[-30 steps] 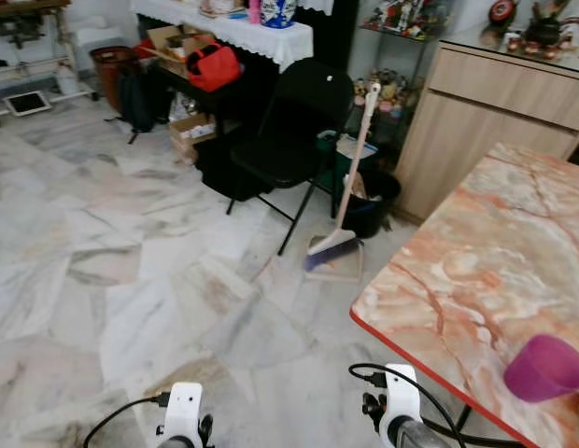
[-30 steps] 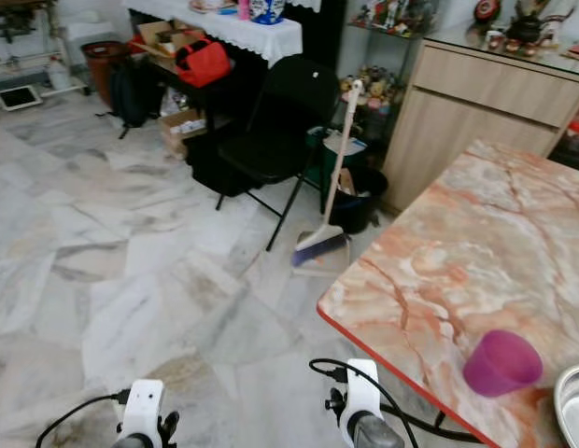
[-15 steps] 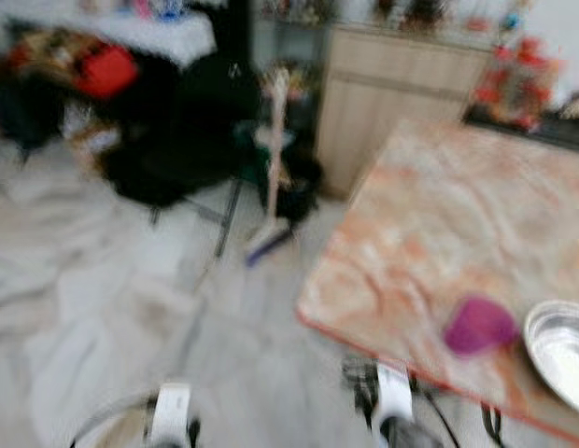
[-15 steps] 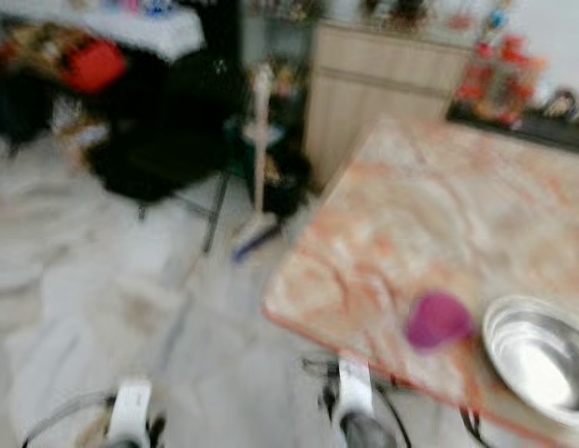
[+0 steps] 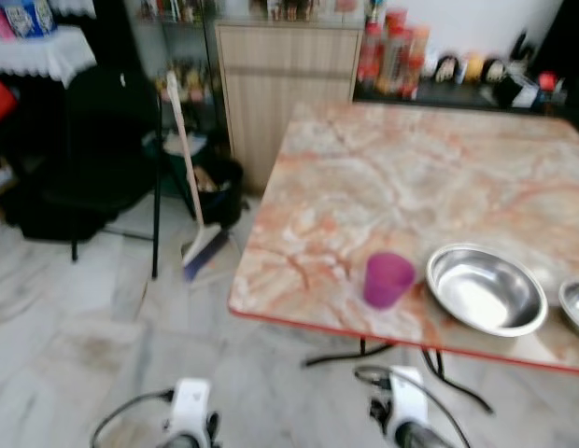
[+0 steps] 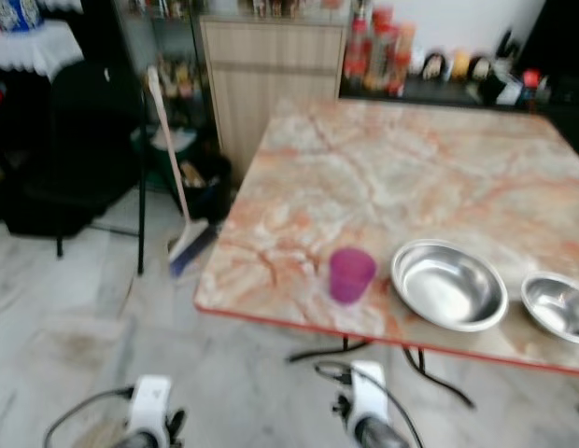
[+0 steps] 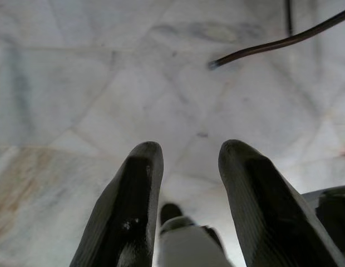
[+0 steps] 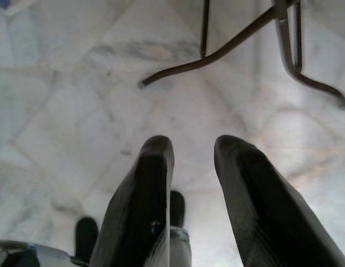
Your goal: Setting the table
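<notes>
on the marble table [image 5: 383, 177], close to its near red-rimmed edge, a purple cup [image 5: 388, 279] stands upright with its mouth facing up. just beside it sits a steel bowl [image 5: 486, 289], open side up, and a second steel bowl [image 6: 562, 306] lies farther along the same edge, toward the robot's right. neither the cup nor the bowls has a clear long axis. both arms hang low over the pale marble floor [image 5: 65, 327]. the left gripper [image 7: 186, 161] has its fingers [image 7: 136, 194] apart with nothing between them, and the right gripper [image 8: 192, 153] likewise holds its fingers [image 8: 147, 189] spread and empty, near the table's dark legs [image 8: 217, 53]. a broom [image 5: 191, 187] leans by a wooden cabinet [image 5: 280, 75], beside a black chair [image 5: 93, 140].
</notes>
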### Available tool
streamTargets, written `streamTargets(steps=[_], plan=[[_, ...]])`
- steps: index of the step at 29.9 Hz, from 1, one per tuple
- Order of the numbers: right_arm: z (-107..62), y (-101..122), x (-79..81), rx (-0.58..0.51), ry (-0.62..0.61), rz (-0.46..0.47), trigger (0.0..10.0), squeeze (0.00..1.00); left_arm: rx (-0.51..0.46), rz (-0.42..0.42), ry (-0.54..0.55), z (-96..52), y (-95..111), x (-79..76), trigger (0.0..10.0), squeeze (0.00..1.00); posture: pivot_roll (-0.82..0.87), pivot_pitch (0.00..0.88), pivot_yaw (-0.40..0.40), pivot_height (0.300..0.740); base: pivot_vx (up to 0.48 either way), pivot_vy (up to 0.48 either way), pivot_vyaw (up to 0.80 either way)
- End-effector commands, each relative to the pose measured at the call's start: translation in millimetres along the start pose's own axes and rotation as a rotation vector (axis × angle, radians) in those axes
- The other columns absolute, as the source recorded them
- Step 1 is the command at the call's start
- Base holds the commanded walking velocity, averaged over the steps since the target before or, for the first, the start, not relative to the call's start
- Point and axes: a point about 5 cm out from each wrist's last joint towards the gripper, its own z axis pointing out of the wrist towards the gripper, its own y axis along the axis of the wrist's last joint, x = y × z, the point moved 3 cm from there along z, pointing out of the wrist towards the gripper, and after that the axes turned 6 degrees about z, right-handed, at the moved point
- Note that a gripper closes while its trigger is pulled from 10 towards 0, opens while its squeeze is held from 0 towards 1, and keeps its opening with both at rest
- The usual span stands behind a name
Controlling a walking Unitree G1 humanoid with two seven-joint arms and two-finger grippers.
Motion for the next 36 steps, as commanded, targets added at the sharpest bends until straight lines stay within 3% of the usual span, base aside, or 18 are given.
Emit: streamTargets(steps=[1, 11, 26, 30, 36], plan=[[1.9, 6.0, 9.3, -0.026, 0.021, 0.01, 10.0, 0.0, 0.029, 0.017, 0.007, -2.7, -8.7, 5.9, 10.0, 0.0, 0.1, 0.006, -0.032, 0.74, 0.0, 0.0, 0.0], [1.8, 6.6, 8.1, -0.031, 0.017, 0.023, 10.0, 0.0, 0.032, 0.037, 0.005, -3.1, -9.8, 5.7, 10.0, 0.0, 0.1, 0.007, -0.031, 0.74, 0.0, 0.0, 0.0], [1.6, 5.1, 5.4, -0.021, 0.0, 0.029, 10.0, 0.0, 0.024, 0.045, -0.01, -2.2, -7.1, 2.7, 10.0, 0.0, 0.1, 0.004, -0.029, 0.74, 0.0, -0.367, 0.0], [1.5, 5.0, 5.1, -0.022, -0.001, 0.028, 10.0, 0.0, 0.023, 0.042, -0.017, -2.6, -8.1, 1.4, 10.0, 0.0, 0.1, 0.006, -0.029, 0.74, 0.0, -0.396, -0.68], [1.3, 5.9, 4.4, -0.03, -0.002, 0.03, 10.0, 0.0, 0.025, 0.025, -0.013, -2.8, -8.7, 2.3, 10.0, 0.0, 0.1, 0.005, -0.032, 0.74, 0.0, -0.048, 0.0]])
